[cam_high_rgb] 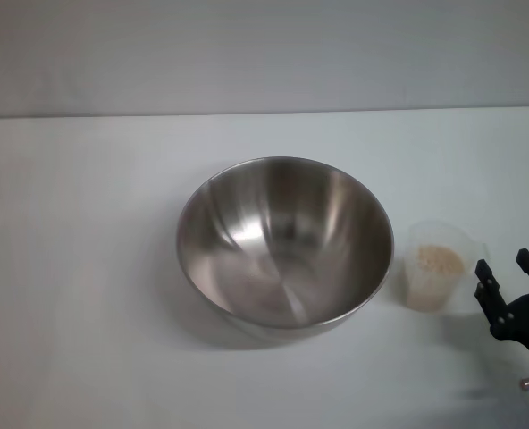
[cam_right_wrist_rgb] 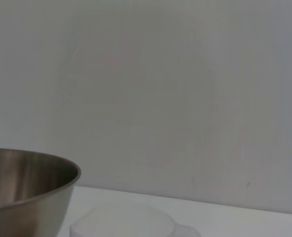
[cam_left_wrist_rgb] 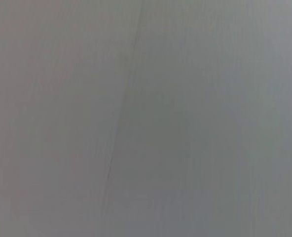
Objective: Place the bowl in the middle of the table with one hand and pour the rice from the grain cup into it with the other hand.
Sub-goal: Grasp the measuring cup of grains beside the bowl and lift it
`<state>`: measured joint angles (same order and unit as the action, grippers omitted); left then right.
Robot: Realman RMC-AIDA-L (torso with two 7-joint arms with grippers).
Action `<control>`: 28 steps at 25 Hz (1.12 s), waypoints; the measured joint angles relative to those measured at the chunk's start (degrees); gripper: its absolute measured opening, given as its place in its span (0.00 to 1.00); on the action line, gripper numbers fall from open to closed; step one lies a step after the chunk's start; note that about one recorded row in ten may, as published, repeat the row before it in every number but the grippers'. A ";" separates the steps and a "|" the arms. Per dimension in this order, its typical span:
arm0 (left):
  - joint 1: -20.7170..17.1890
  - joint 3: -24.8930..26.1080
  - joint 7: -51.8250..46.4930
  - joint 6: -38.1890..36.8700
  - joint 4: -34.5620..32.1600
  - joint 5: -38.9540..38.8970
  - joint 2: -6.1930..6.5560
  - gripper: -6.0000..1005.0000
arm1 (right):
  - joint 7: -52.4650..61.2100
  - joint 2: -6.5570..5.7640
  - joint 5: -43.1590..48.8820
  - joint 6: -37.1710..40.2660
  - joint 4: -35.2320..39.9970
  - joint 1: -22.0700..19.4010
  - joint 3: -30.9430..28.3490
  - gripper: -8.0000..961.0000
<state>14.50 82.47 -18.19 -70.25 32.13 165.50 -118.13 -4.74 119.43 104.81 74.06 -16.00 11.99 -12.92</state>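
The steel bowl point(cam_high_rgb: 285, 243) stands empty near the middle of the white table point(cam_high_rgb: 77, 268). Right of it stands the clear grain cup point(cam_high_rgb: 436, 265), upright, with rice point(cam_high_rgb: 438, 261) in its bottom. My right gripper point(cam_high_rgb: 509, 269) is open, just right of the cup at the frame's lower right, its two black fingers apart and clear of the cup. In the right wrist view the bowl's rim point(cam_right_wrist_rgb: 32, 182) and the cup's rim point(cam_right_wrist_rgb: 126, 222) show close by. The left gripper is out of view; the left wrist view shows only a plain grey surface.
A pale wall point(cam_high_rgb: 264, 54) runs behind the table's far edge. Bare tabletop lies left of and in front of the bowl.
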 joint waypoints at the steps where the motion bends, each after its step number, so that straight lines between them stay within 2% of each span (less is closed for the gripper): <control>1: 0.00 -0.03 0.00 -0.04 -0.01 0.00 0.00 0.30 | 0.00 0.00 -0.02 -0.29 0.19 0.29 0.00 0.55; 25: 0.42 0.31 0.00 -0.16 -0.05 0.00 -0.17 0.30 | 0.00 0.02 -0.40 -2.78 1.58 3.39 -0.50 0.55; 28: 0.49 0.32 0.00 -0.15 -0.06 0.00 -0.17 0.30 | 0.00 0.02 -0.46 -4.16 1.74 3.82 -0.53 0.51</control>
<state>14.99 82.79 -18.19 -70.39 32.07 165.50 -118.30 -4.75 119.45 104.34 69.91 -14.25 15.81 -13.44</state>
